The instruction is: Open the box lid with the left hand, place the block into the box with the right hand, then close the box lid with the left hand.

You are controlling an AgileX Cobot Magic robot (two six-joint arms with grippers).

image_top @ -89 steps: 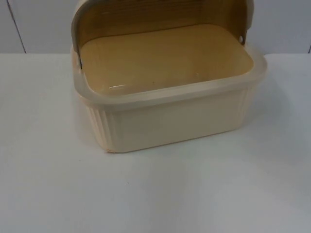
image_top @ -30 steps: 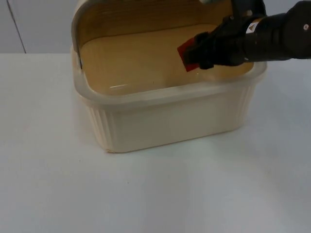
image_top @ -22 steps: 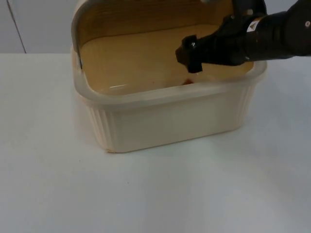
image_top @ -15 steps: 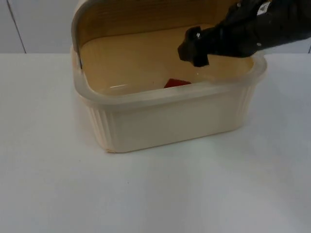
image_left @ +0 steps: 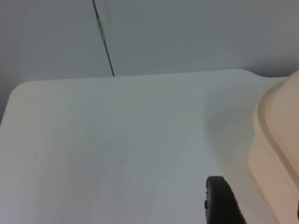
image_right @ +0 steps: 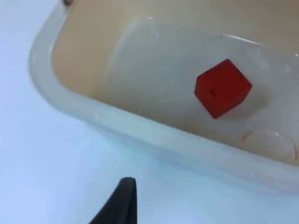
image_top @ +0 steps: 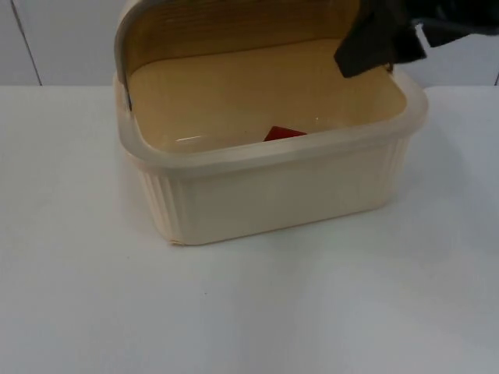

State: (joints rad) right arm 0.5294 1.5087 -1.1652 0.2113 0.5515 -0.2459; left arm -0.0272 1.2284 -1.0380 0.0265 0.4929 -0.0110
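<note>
A: Block (image_right: 223, 87), red: now on the floor of the box (image_top: 281, 195), near the front wall. Earlier the right hand (image_top: 380, 43) held it over the box.
B: Step two done, then. Lid (image_top: 234, 23)?
A: Upright, open; closing falls to the left hand (image_left: 219, 198).
B: Hands' state?
A: Right: empty, pulled back above the far rim, spread not readable. Left: waiting beside the box over the tabletop (image_left: 117, 140), touching nothing; spread not readable.

White table top (image_top: 257, 312), ending at a grey partition wall (image_top: 62, 39) at 12 o'clock. One cream ribbed box (image_top: 273, 195) rests directly on the table, toward 12 o'clock of centre, its lid raised at the far side. In the left wrist view, the box's rim (image_left: 280, 135) adjoins bare table.
</note>
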